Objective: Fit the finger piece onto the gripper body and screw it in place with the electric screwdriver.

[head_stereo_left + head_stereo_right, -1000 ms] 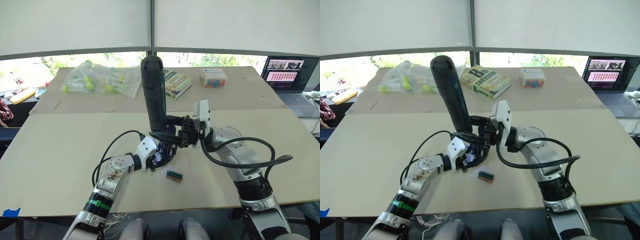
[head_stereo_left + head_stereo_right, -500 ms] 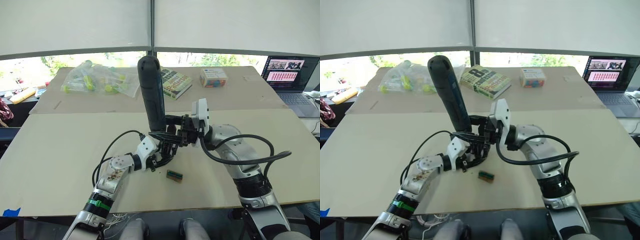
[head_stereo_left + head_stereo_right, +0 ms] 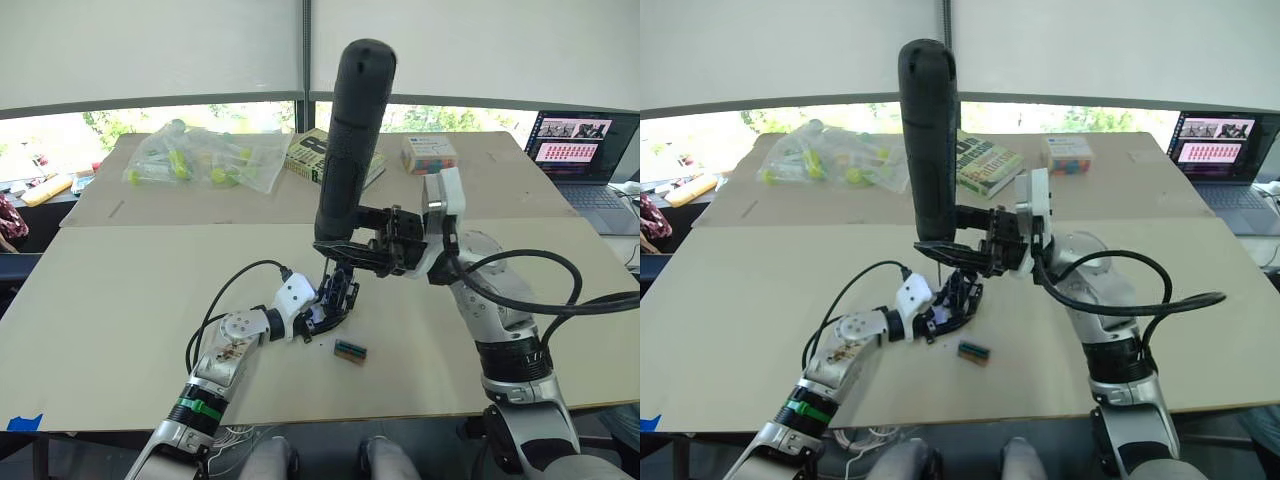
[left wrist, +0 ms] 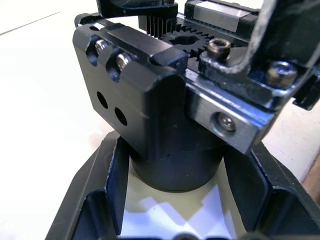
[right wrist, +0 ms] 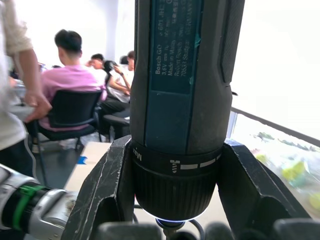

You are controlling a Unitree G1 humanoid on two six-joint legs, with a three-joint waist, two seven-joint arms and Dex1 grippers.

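Beige table (image 3: 120, 290), small green-and-black block (image 3: 349, 350), book (image 3: 985, 167), plastic bag of tubes (image 3: 200, 158), laptop (image 3: 580, 150), colourful box (image 3: 427, 155)

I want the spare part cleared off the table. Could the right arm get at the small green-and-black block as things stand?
Probably not: the right pincer is shut on the electric screwdriver. The block itself lies uncovered on the table.

The electric screwdriver (image 5: 181, 75) reads "Bosch GO 3.6V"; the book (image 3: 980, 166) cover shows a large "8"
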